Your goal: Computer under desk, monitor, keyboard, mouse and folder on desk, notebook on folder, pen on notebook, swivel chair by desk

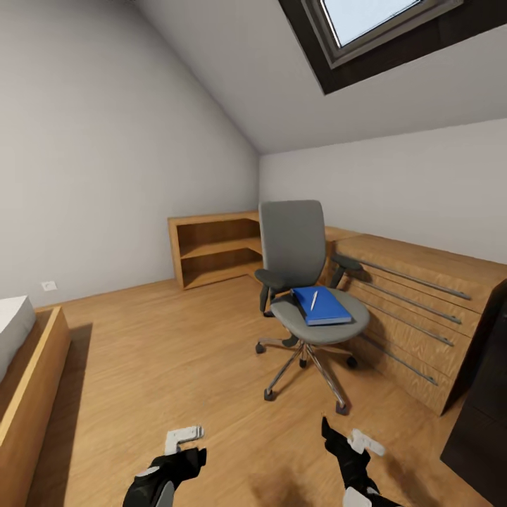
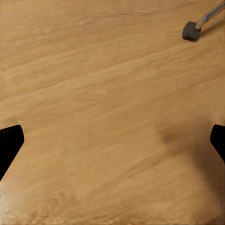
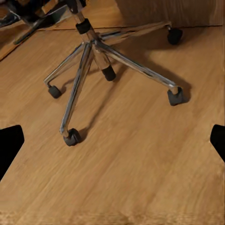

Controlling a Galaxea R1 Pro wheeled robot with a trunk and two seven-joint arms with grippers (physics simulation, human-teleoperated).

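Overhead, grey sloped ceiling and skylight (image 1: 366,21) are seen above grained wood floor (image 1: 176,352). On the grey swivel chair (image 1: 306,282), a blue folder (image 1: 322,307) is topped by a pen (image 1: 313,301). Left hand (image 2: 112,140) and right hand (image 3: 112,140) are held apart.

The bed (image 1: 28,380) is cut off at the frame's edge.

open wood floor (image 1: 169,352), swivel chair (image 1: 303,282) ahead, drawers (image 1: 415,317) right

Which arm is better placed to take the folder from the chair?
Probably the right. The folder lies on the chair ahead and to the right, in line with the right gripper; the left gripper is further off. Both jaws are open.
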